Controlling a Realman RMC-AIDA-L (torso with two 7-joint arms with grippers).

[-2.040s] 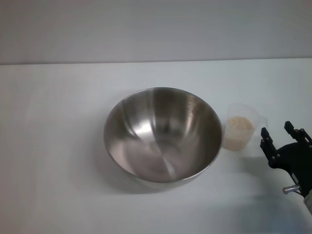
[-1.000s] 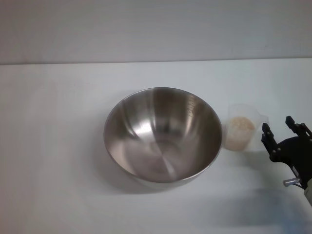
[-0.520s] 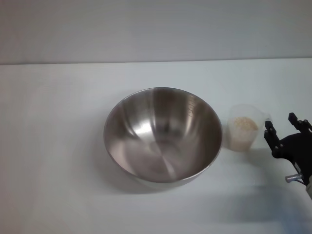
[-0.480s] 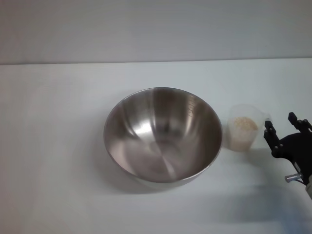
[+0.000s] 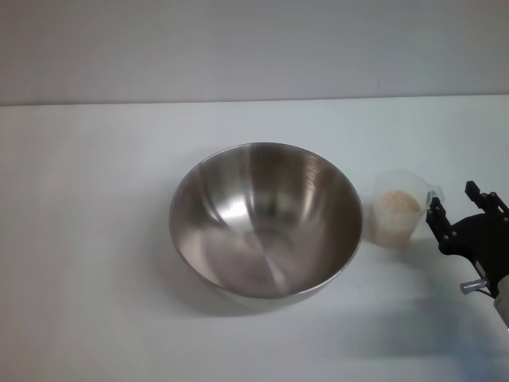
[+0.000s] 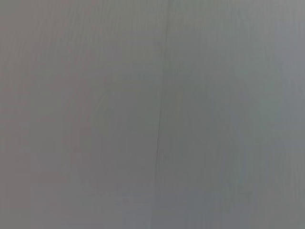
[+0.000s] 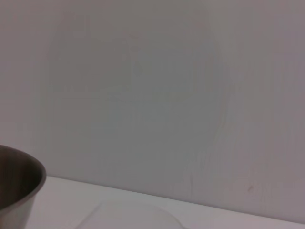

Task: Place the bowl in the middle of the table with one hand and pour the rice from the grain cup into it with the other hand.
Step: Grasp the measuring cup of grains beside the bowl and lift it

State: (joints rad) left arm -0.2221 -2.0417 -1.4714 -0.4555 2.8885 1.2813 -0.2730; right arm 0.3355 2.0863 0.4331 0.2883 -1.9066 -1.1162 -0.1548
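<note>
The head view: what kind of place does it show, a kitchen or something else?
Probably a test bench, not a kitchen: a plain white table before a bare wall, holding only a steel bowl and a clear grain cup of rice, with the right gripper open beside the cup.

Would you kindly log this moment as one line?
bowl: mid-table, empty | grain cup: upright, holds rice | right gripper: jaws open beside cup handle | left arm: unseen
</note>
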